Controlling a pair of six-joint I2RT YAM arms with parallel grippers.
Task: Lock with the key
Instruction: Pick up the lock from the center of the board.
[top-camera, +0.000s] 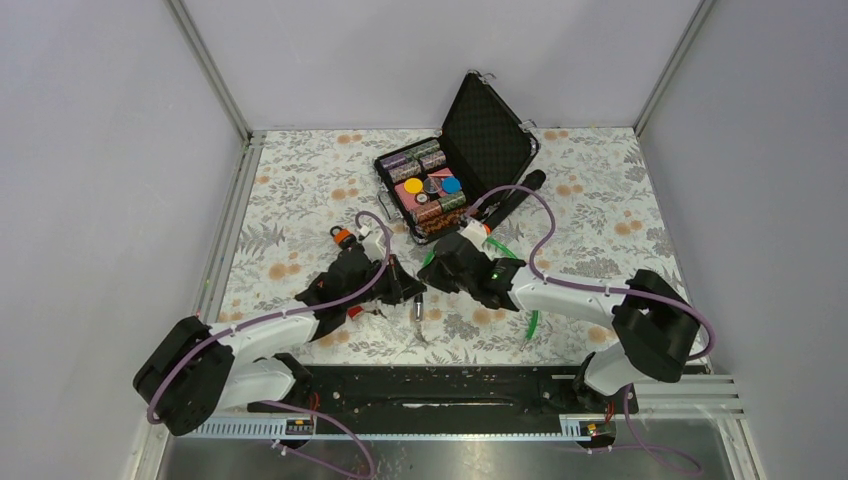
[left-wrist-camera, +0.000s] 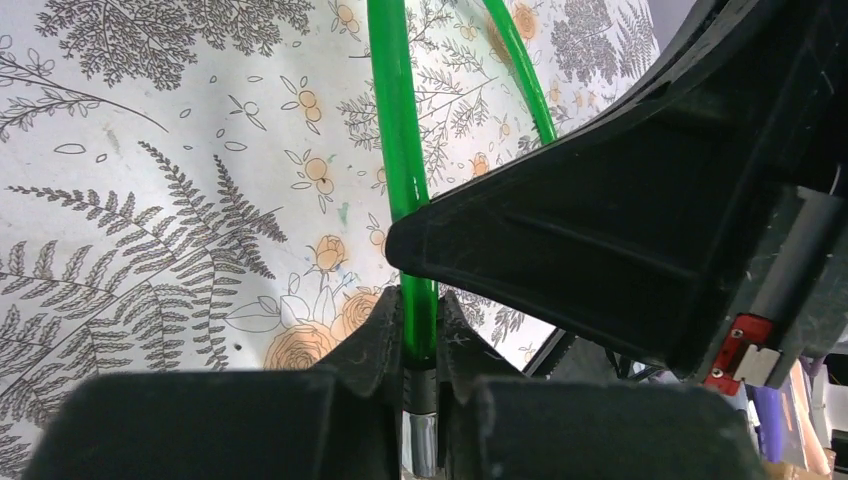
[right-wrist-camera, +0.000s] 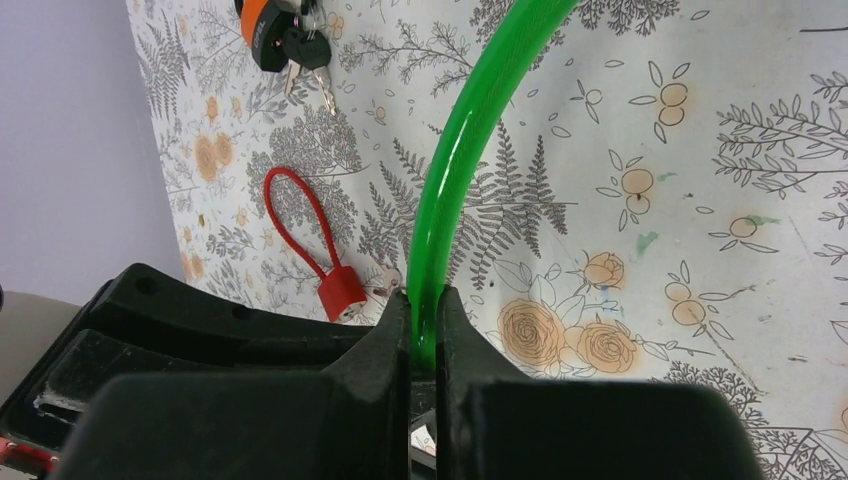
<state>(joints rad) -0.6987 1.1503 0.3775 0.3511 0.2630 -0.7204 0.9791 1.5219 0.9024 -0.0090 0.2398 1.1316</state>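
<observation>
Tiny silvery key (top-camera: 417, 312) (flat on tablecloth (top-camera: 600, 220))

The left arm (top-camera: 262, 340) and right arm (top-camera: 575, 295) stretch forward and angle inward, wrists low, so the left gripper (left-wrist-camera: 420, 335) and right gripper (right-wrist-camera: 425, 325) nearly meet, each with jaws pinched close on the green cable (right-wrist-camera: 465, 140) running out between its fingertips.

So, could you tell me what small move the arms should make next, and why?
Probably hold the right gripper steady while the left gripper lifts the green cable slightly: both are shut on it, the left just above its silvery end piece.
</observation>
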